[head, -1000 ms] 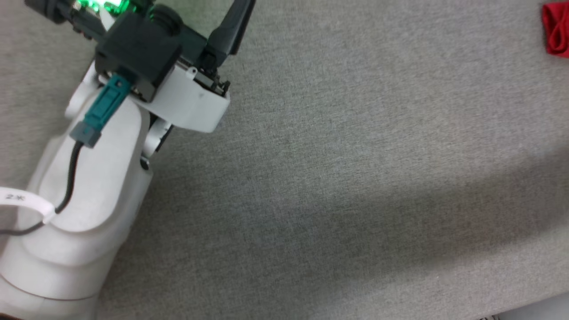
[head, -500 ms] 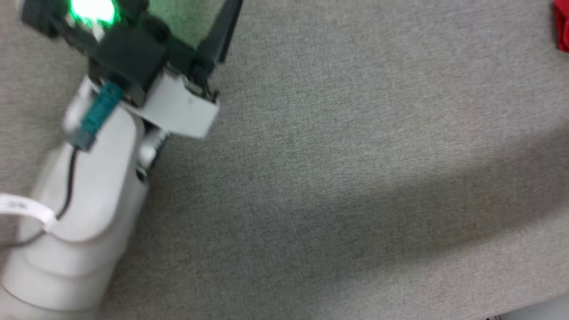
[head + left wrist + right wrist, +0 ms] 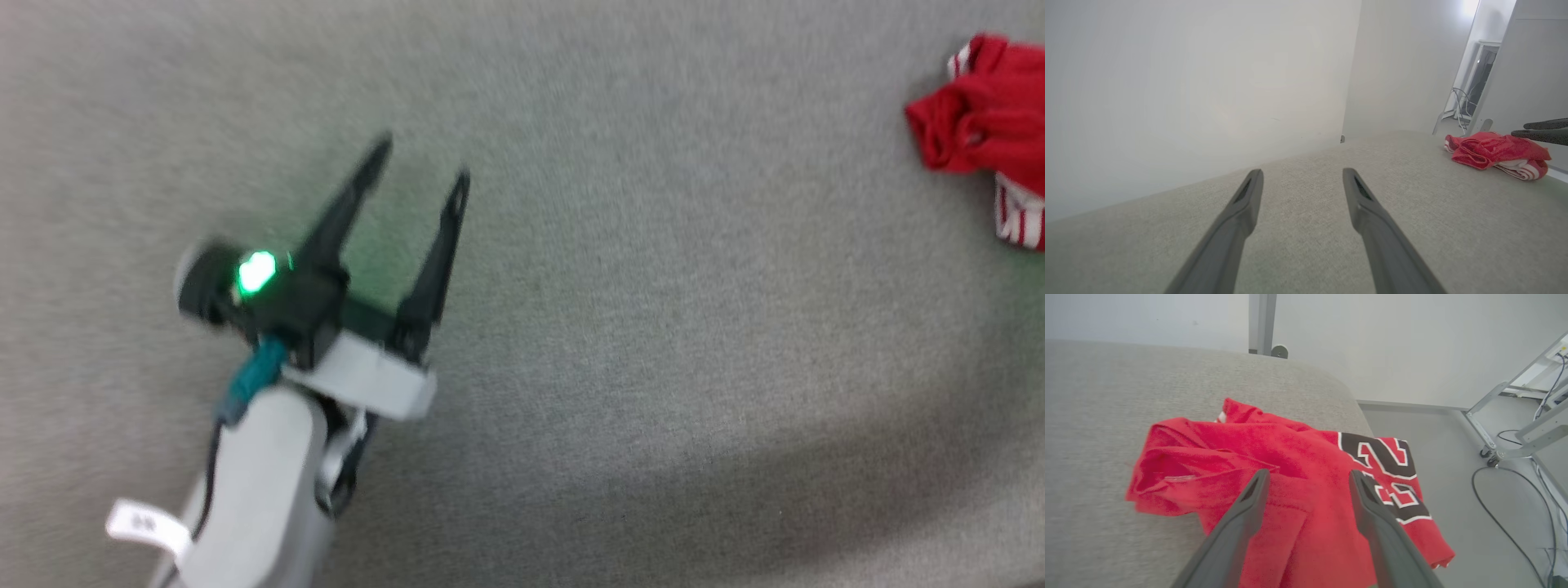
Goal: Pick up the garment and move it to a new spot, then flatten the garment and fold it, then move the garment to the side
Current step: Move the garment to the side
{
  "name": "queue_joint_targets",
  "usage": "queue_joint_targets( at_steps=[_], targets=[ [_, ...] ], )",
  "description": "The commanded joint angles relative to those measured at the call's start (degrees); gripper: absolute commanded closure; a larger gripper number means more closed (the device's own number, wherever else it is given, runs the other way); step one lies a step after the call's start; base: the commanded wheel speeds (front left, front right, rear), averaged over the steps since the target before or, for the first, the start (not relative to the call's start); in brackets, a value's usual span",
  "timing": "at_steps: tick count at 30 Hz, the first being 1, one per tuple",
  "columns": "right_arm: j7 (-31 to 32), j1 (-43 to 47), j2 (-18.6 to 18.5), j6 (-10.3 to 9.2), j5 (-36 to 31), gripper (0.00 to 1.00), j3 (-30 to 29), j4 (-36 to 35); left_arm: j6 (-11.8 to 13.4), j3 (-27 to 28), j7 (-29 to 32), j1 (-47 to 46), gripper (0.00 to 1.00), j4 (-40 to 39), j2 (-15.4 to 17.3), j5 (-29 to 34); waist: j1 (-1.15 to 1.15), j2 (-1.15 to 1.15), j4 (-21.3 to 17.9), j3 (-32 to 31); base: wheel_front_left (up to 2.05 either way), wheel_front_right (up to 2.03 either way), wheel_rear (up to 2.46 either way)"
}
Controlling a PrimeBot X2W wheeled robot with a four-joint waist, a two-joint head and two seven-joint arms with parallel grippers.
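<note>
The garment [image 3: 971, 122] lies bunched on the grey cloth-covered table [image 3: 653, 327], cut off by the head view's edge at about 2 o'clock, with a strip of red-and-white striped trim showing at its lower side. In the right wrist view the garment [image 3: 1298, 457] is a rumpled red heap near the table's rounded end. Its black block lettering with white outlines faces up toward 3 o'clock, and one edge hangs past the table's rim over the floor [image 3: 1453, 457].

The right hand [image 3: 1308, 473] is over the garment with its two dark fingers spread apart and red cloth visible in the gap between them. It grips nothing that I can see. From the left wrist view the right hand [image 3: 1519, 129] reaches in from 3 o'clock, just above the garment [image 3: 1494, 151].

The left hand [image 3: 420, 163] sits at about 8 o'clock in the head view, well apart from the garment. Its fingers are spread and empty and point toward 1 o'clock over bare table, and a green light [image 3: 256, 272] glows on its wrist. The picture there is blurred. In its own view the left hand [image 3: 1302, 173] stands apart over the table, facing a pale wall [image 3: 1208, 81].
</note>
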Motion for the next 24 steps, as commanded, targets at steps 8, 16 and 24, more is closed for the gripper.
queue_joint_targets(
  at_steps=[8,16,24],
  targets=[
    [-2.09,11.47,1.61,-0.11,5.2,0.0,3.3,-7.22,-0.5,5.3,0.03,12.88,0.0,1.65,-3.5,-0.77,0.0,0.0,8.68,-16.46,0.0,0.0,0.0],
    [-2.51,22.23,6.05,-0.11,3.25,0.0,-2.38,-14.47,-0.93,11.37,0.03,22.14,0.0,2.69,-5.28,-0.92,0.0,0.0,12.47,-23.17,0.0,0.0,0.0],
    [-2.54,32.16,11.95,-0.12,-2.33,0.0,-12.51,-23.85,-0.95,14.87,0.04,28.31,0.0,1.75,-5.46,-0.87,0.0,0.0,15.11,-27.44,0.0,0.0,0.0]
  ],
)
